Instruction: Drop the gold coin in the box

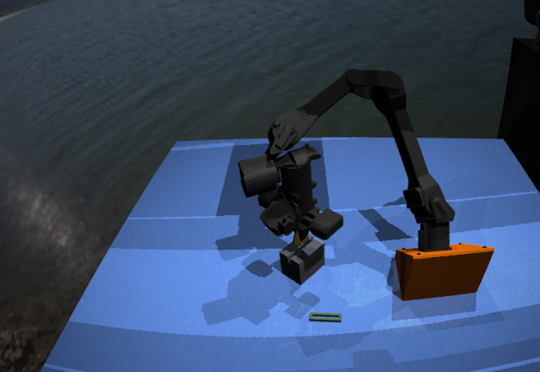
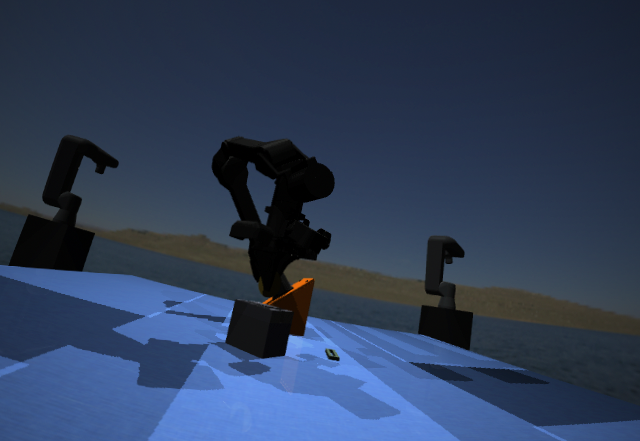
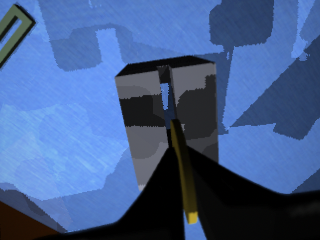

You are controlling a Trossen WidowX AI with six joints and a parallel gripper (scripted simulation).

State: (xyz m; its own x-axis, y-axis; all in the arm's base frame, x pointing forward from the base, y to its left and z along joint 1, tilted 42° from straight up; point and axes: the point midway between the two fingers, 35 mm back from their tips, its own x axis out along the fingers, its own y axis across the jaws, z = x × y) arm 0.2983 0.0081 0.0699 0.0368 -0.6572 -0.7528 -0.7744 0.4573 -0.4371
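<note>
My gripper [image 1: 299, 236] [image 2: 268, 287] [image 3: 177, 153] is shut on the thin gold coin [image 1: 298, 238] [image 3: 183, 170], which it holds edge-on, pointing down. It hangs just above the grey box [image 1: 302, 260] [image 2: 259, 326] [image 3: 145, 125]. In the wrist view the coin's lower edge lines up with the narrow slot [image 3: 165, 95] in the lid, at its near end. The dark-green holder [image 1: 325, 316] [image 2: 331, 354] [image 3: 12, 32] lies empty on the table in front of the box.
The arm's orange base [image 1: 440, 270] [image 2: 295, 299] stands to the right of the box. Two dark stands [image 2: 51, 242] [image 2: 445, 322] sit at the table's far edges. The blue table [image 1: 152, 272] carries patchy shadows.
</note>
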